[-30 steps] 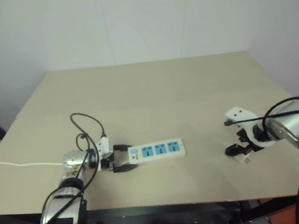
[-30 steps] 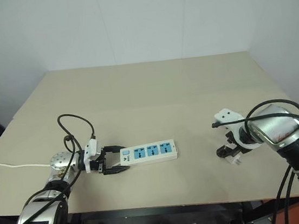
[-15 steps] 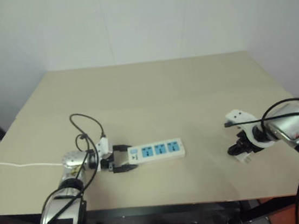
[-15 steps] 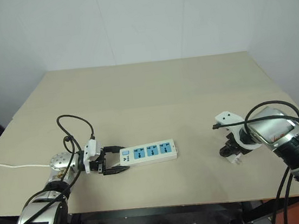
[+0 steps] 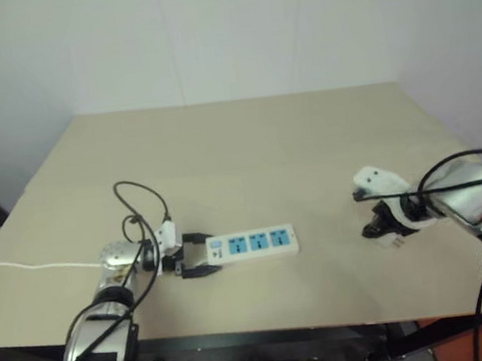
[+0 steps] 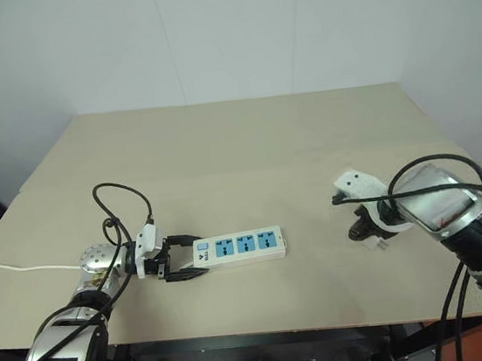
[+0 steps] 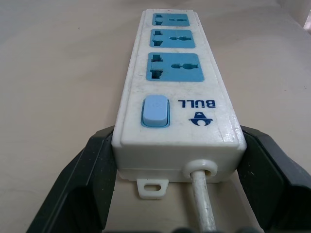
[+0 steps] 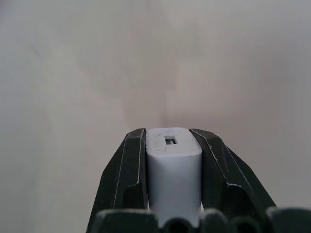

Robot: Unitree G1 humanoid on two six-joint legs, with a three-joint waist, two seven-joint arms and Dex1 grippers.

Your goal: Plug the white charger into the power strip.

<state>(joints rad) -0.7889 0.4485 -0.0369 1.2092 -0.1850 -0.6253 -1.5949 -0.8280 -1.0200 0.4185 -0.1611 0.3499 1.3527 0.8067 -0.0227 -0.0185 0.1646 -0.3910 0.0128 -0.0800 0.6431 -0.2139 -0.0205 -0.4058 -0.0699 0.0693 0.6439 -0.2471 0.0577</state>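
On the beige worktop (image 5: pixel 246 153), toward its near left part, lies the power strip (image 5: pixel 253 243), a long white plastic bar with three blue sockets in a row, a pale blue switch and a small printed logo at its left end, and a thin white cord (image 5: pixel 32 266) running off past the worktop's left edge. Left gripper (image 7: pixel 177 182): black fingers (image 7: pixel 90 174) clamped on both sides of the strip's switch end, flat against the white casing; the strip rests level on the surface.

Right gripper (image 8: pixel 173 160): fingers (image 8: pixel 126 170) pinched on the white charger (image 8: pixel 173 167), a small smooth white plastic block with rounded corners and a small dark slot in the face turned toward the camera. From the head views the charger (image 6: pixel 377 238) sits low in the grasp near the worktop's right side; it appears to be just clear of the surface, though the view is too coarse to be sure. Prongs not made out.

Charger and strip are well apart, with bare worktop between them. The far half of the worktop is open up to the pale wall (image 5: pixel 223 33).
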